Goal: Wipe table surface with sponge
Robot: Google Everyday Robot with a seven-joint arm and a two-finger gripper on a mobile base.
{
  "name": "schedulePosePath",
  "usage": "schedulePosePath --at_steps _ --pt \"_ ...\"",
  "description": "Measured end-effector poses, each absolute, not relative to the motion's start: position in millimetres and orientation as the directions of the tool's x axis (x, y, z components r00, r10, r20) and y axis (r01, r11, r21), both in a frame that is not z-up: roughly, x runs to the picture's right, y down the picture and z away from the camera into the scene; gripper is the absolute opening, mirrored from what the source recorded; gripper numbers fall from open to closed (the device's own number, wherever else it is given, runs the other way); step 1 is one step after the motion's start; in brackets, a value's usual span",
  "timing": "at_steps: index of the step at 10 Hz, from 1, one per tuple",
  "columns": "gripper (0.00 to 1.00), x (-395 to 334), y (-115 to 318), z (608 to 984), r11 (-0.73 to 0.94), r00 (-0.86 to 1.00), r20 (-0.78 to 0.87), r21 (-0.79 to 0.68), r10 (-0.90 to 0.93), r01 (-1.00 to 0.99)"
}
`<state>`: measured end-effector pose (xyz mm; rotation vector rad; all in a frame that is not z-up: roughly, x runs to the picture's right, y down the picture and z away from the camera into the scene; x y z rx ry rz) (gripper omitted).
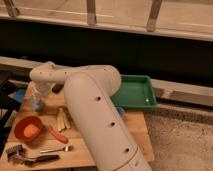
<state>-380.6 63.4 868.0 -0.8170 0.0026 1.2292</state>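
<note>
My arm (95,117) fills the middle of the view, a thick white segment rising from the lower right and bending at an elbow (47,75) toward the far left of the counter (135,130). My gripper (37,102) hangs below that elbow, close over the counter's left rear corner; it shows as a white part with a small bluish shape at its tip, and I cannot tell how the jaws stand. I cannot make out the sponge with certainty: any grey-blue block at that spot merges with the gripper's end, and I cannot say whether the two touch. The counter is a light-brown wooden top with visible grain, and my arm covers most of its centre. On its left front part sits an orange-red bowl (28,129) holding a paler orange lump. Just to the bowl's right lies a red-orange handled item (57,135), and just behind that a pale yellowish object (62,119) close beside my arm. Along the front edge lies a dark brush (15,151), a dark-handled utensil (41,159) and a metal utensil (56,149), all near one another. A bright blue flat object (19,95) sits at the counter's far left edge. A green plastic tray (136,91) rests at the rear right corner, partly overhanging, apart from the gripper.
</note>
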Motion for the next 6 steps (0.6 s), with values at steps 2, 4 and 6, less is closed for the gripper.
schedulePosePath --at_steps 2,4,6 --pt "0.0 -372 79 860 0.078 0.355 -0.452 -0.525 0.818 -0.848" --pt "0.0 -365 80 860 0.085 0.349 -0.464 -0.499 0.814 -0.862" --pt "0.0 -352 62 878 0.092 0.338 -0.464 -0.475 0.819 -0.875"
